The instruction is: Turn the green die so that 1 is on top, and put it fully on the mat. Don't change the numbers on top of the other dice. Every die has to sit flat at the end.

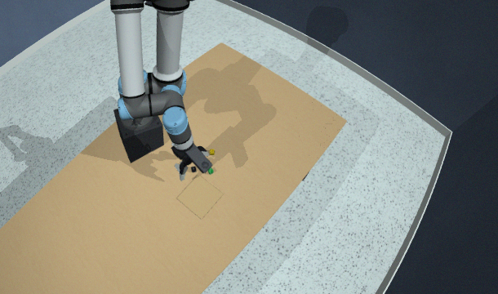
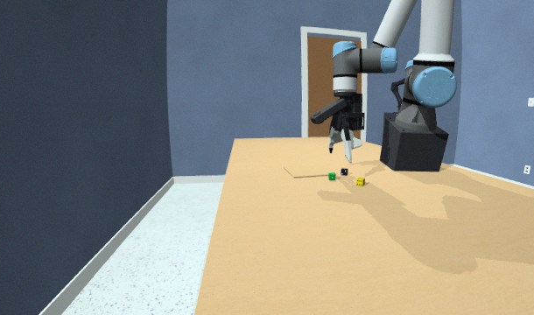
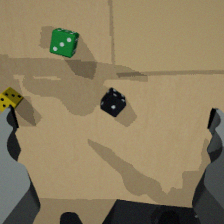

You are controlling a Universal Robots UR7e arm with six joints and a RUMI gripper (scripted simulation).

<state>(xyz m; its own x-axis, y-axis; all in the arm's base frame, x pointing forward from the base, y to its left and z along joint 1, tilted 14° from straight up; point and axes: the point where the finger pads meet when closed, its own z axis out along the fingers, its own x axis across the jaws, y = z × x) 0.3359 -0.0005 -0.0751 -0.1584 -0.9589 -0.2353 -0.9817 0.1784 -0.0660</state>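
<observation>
The green die (image 1: pixel 211 171) (image 2: pixel 332 176) (image 3: pixel 64 42) lies flat on the table, just outside a corner of the mat, a thin square outline (image 1: pixel 188 208) (image 2: pixel 306 177) (image 3: pixel 190 73). In the wrist view its top face shows three white pips. The black die (image 1: pixel 193 168) (image 2: pixel 344 171) (image 3: pixel 113 102) lies beside it, and the yellow die (image 1: pixel 211 152) (image 2: pixel 360 181) (image 3: pixel 10 98) a little farther off. My gripper (image 1: pixel 180 171) (image 2: pixel 340 155) (image 3: pixel 113 109) is open and empty. It hangs above the table, roughly over the black die, pointing down.
The arm's dark base block (image 1: pixel 140 139) (image 2: pixel 412 149) stands on the table behind the dice. The table's edge (image 2: pixel 214 219) drops to the speckled floor on the left in the exterior view.
</observation>
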